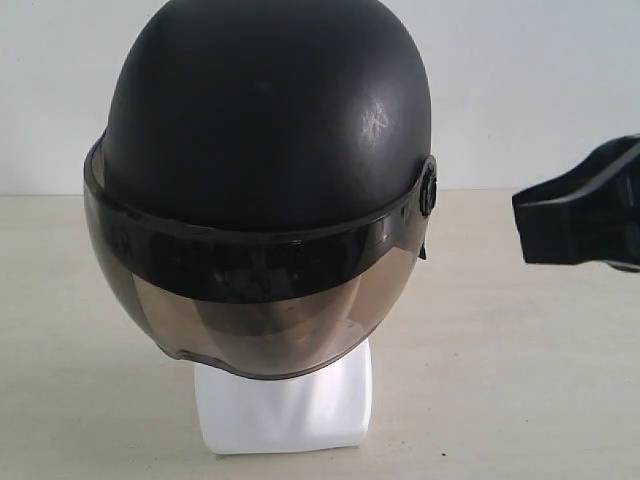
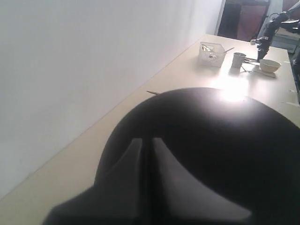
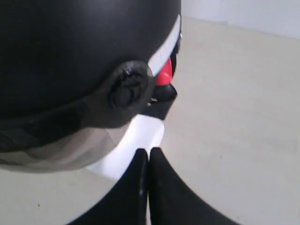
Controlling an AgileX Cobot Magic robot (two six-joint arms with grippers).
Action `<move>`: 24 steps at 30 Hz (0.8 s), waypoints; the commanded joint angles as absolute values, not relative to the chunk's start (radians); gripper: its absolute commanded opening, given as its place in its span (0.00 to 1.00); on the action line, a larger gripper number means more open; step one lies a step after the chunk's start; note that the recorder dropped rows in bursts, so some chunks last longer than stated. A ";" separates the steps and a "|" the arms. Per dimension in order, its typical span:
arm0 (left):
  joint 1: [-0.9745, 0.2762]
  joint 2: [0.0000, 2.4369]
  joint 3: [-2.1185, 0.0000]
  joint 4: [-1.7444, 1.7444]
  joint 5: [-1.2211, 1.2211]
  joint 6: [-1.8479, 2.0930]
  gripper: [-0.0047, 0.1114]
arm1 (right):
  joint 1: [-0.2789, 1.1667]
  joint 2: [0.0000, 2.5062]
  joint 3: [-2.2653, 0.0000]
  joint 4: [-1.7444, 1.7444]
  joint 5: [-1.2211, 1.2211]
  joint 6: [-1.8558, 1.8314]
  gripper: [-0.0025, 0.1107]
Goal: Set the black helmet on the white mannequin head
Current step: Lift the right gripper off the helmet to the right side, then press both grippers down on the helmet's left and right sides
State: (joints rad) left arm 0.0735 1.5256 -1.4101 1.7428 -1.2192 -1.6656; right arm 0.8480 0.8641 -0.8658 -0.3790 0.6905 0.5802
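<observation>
View of final seating check. The black helmet (image 1: pixel 265 110) sits over the white mannequin head (image 1: pixel 285 415), of which only the neck base shows below the tinted visor (image 1: pixel 250 320); I judge placement essentially done. My right gripper (image 3: pixel 149 152) has its fingers pressed together on nothing. The helmet's round side pivot (image 3: pixel 127 89) and a red strap buckle (image 3: pixel 164 75) lie just ahead of its tips, near but apart. My left gripper (image 2: pixel 146 140) also looks pressed together and empty, w/ the helmet's crown directly beyond its tips; contact there I can't tell, as the view is blurred. What's left, in my judgement, is to confirm the shell is level and to clear both arms w/o disturbing it. To do that well, I'd pull each claw straight back along its own axis, slowly, never sideways across the shell. The right tips should keep off the pivot and strap, since a snag could twist the helmet or tip the head on the table (image 1: pixel 500 380).
</observation>
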 commanded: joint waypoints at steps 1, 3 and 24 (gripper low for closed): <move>0.078 1.524 -1.329 1.744 -1.221 -1.679 0.08 | 0.847 0.859 -0.866 -0.424 0.603 0.593 0.02; 0.078 1.524 -1.299 1.744 -1.221 -1.679 0.08 | 0.847 0.859 -0.879 -0.459 0.587 0.593 0.02; 0.078 1.508 -1.256 1.744 -1.221 -1.684 0.08 | 0.844 1.084 -1.099 -0.459 0.686 0.491 0.02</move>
